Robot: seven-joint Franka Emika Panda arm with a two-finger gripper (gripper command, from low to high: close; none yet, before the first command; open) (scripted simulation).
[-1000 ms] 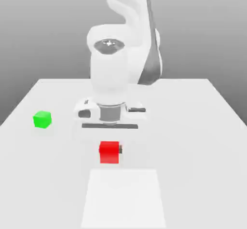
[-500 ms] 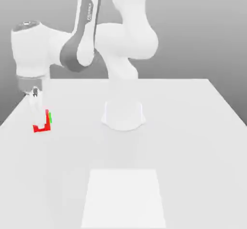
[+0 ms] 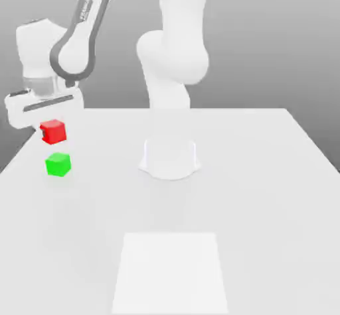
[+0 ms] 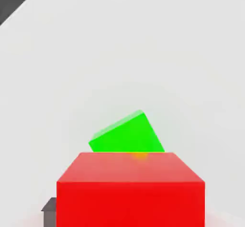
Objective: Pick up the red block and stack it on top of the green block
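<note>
Red block (image 3: 53,132), a small smooth-faced cube, hangs clear of the tabletop (image 3: 252,174), clamped in the end effector (image 3: 48,132) near the exterior view's left edge of the white surface. Green block (image 3: 58,164), a cube of like size and equally plain, sits on the tabletop just below it in that view, with a visible gap between the two. In the hand view the red block (image 4: 130,190) fills the foreground, and the green block (image 4: 127,134) shows beyond its upper edge, turned at an angle to it. A dark finger (image 4: 50,210) presses one side of the red cube. Open tabletop spreads toward the exterior view's right, matte and pale, broken by the arm's round white base (image 3: 169,158) and a lighter square patch (image 3: 170,272) near the front edge.
</note>
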